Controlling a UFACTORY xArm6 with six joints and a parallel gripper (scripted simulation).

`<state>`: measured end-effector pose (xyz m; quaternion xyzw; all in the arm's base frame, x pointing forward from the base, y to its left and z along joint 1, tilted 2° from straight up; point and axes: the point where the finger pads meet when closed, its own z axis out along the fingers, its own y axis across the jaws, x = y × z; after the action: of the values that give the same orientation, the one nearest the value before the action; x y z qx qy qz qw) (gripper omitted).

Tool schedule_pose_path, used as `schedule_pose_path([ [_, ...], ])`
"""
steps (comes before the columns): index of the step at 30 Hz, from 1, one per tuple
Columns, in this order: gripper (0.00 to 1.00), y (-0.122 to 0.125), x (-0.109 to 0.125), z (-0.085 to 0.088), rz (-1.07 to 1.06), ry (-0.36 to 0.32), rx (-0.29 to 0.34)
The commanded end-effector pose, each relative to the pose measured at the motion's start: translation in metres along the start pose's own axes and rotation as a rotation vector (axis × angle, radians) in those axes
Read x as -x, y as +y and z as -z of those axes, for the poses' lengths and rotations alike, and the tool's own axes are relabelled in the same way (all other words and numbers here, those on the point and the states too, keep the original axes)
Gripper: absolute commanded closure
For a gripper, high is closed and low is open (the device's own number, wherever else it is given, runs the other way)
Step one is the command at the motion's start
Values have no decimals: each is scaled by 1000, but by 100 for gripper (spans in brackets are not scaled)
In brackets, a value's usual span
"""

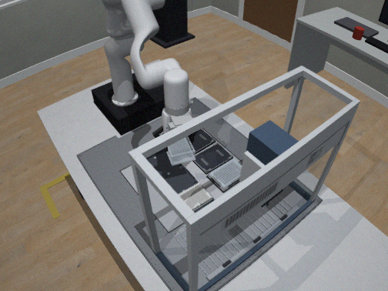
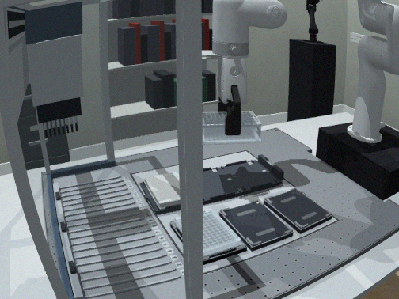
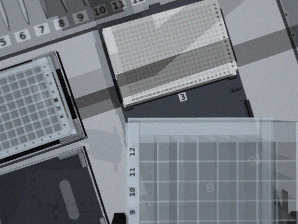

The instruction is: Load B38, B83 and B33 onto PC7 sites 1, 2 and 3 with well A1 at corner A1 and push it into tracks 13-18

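My gripper (image 2: 233, 119) is shut on the clear deep-well block B83 (image 2: 231, 126) and holds it level in the air above the dark carrier PC7 (image 2: 237, 179). The block also shows in the top view (image 1: 180, 151) and fills the lower right of the wrist view (image 3: 210, 170). The pale 384-well plate B33 (image 2: 162, 190) lies on the carrier's far site, labelled 3 (image 3: 170, 47). The rest of the carrier's top is bare. The 96-well plate B38 (image 2: 211, 231) (image 3: 30, 105) sits in nest S3. Nests S2 (image 2: 255, 225) and S1 (image 2: 298, 209) are empty.
The loading rails (image 2: 107, 233) lie beside the carrier, under the white instrument frame (image 1: 246, 127), whose post (image 2: 190, 138) blocks part of the exterior view. A pipetting head (image 2: 55, 79) hangs inside the frame. Track numbers (image 3: 50, 22) run along the apron. The arm's black base (image 2: 364, 158) stands at the right.
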<state>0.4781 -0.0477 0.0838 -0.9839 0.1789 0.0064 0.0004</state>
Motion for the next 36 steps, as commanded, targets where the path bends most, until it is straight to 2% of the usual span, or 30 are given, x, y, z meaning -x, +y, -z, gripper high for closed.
schedule_pose_path([
  [1, 100, 15, -23, 1, 182, -9, -19],
  [6, 100, 26, -37, 1, 349, -8, -19],
  [12, 100, 26, -37, 1, 352, -8, -19],
  [36, 100, 26, -37, 1, 1085, 0, -22],
])
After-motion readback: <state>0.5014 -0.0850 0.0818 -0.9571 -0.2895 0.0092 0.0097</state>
